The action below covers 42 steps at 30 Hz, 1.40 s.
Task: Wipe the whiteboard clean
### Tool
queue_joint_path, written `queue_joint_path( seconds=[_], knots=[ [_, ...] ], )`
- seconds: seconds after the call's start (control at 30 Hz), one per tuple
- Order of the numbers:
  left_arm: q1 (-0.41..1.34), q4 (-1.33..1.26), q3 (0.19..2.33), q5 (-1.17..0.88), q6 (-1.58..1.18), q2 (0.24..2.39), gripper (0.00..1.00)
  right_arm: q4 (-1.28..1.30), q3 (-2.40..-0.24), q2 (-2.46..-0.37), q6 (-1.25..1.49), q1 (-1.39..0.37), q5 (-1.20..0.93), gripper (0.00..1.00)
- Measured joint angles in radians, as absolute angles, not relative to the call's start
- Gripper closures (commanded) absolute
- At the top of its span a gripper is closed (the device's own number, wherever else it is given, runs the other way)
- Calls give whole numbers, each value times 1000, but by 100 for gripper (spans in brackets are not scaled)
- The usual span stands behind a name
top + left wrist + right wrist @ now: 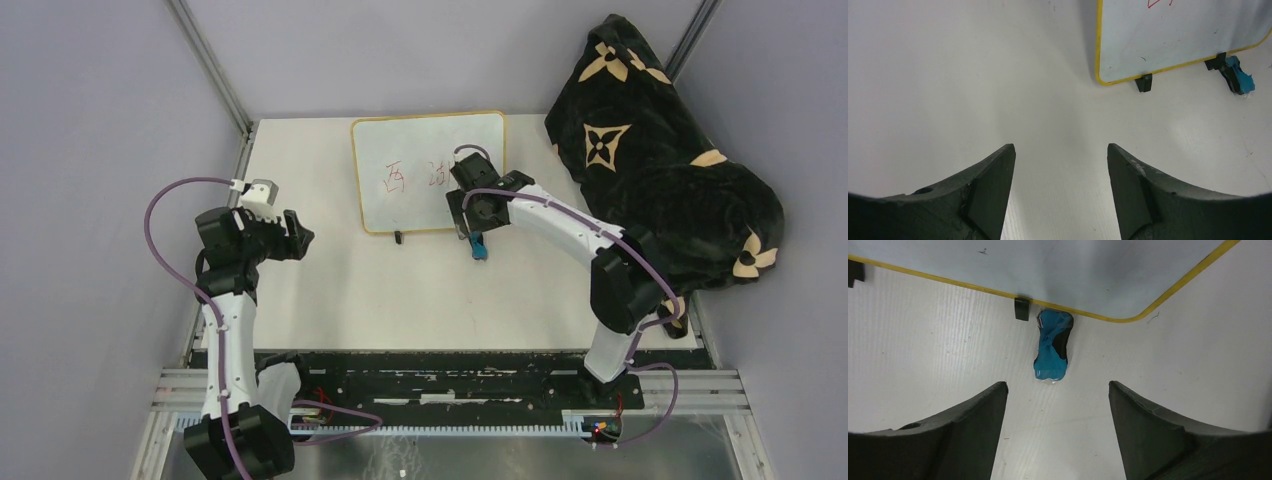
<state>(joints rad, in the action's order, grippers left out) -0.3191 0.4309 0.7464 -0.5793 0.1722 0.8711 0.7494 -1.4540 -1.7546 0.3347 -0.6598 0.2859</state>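
Note:
The whiteboard (pixel 410 160) lies at the table's far middle, yellow-framed, with red characters (pixel 398 178) on it. Its corner also shows in the left wrist view (pixel 1178 35) and its near edge in the right wrist view (pixel 1073 270). A small blue and black eraser (pixel 478 246) lies on the table against the board's near edge, beside a black foot (pixel 1021 308); it also shows in the wrist views (pixel 1052 345) (pixel 1240 77). My right gripper (pixel 468 230) (pixel 1058 387) is open and empty just above the eraser. My left gripper (pixel 303 238) (pixel 1060 150) is open and empty, left of the board.
A black blanket with tan flower patterns (pixel 660 150) is heaped at the table's right side, beside the board. Grey walls and metal posts (pixel 210 65) enclose the table. A black rail (pixel 450 365) runs along the near edge.

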Motion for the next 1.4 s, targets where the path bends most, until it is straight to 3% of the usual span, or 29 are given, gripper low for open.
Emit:
queue_joint_path(
  seconds=[1.4],
  knots=[
    [-319,431,746,-587,173,871,26,647,-1361,-1913,404,-589,131,36]
  ],
)
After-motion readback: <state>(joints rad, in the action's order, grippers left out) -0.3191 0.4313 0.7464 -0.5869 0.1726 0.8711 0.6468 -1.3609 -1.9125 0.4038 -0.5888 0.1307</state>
